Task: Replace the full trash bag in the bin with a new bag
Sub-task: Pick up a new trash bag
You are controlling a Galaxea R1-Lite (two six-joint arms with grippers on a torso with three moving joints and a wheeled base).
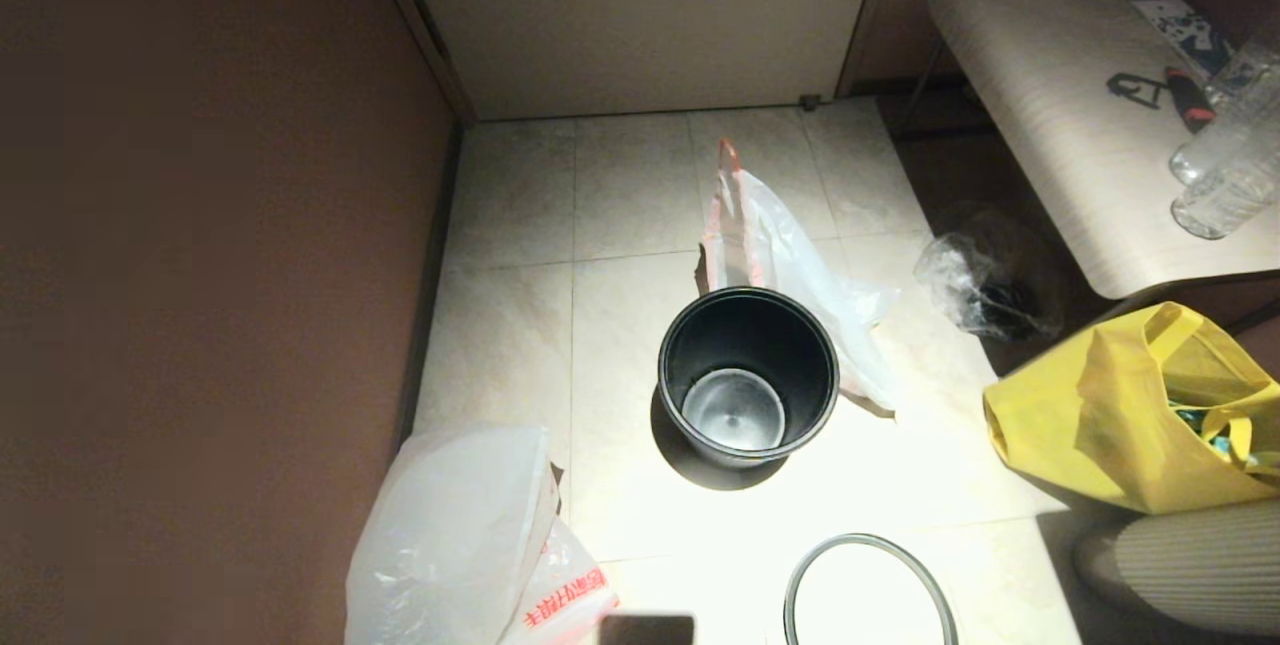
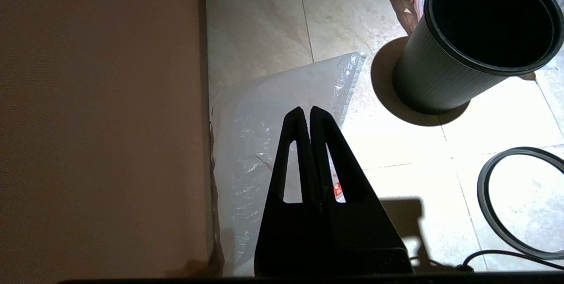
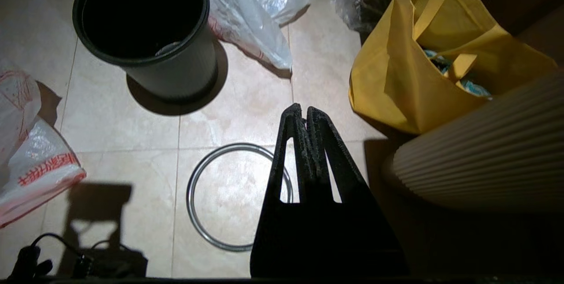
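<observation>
Fingers of your left gripper (image 2: 306, 110) are pressed together on nothing, hanging over the new bag (image 2: 282, 112) by the wall; your right gripper (image 3: 304, 110) is clenched empty too, above the floor (image 1: 620, 185) just beside the grey hoop (image 3: 238, 196).

Around you: a yellow tote (image 1: 1130, 405) sits on the floor to the right of the bin (image 1: 748, 375), with a ribbed pale cushion (image 1: 1190, 565) near it. Behind the tote, a clear bag with dark contents (image 1: 985, 275) lies under the edge of the counter (image 1: 1060, 105), which carries clear bottles (image 1: 1225, 165) and a small dark tool (image 1: 1160, 85). A brown wall (image 1: 200, 225) runs along your left.

Your bin stands upright in the middle of the floor, black, unlined, its shiny bottom showing. The hoop is off it and lies flat on the floor nearer to you, apart from the bin. The full bag (image 1: 780, 255), thin and see-through with orange-pink handle strips, rests on the floor against the bin's far side, one handle standing up. The new bag, milky white with red characters, lies crumpled at near left by the wall, well apart from the bin.
</observation>
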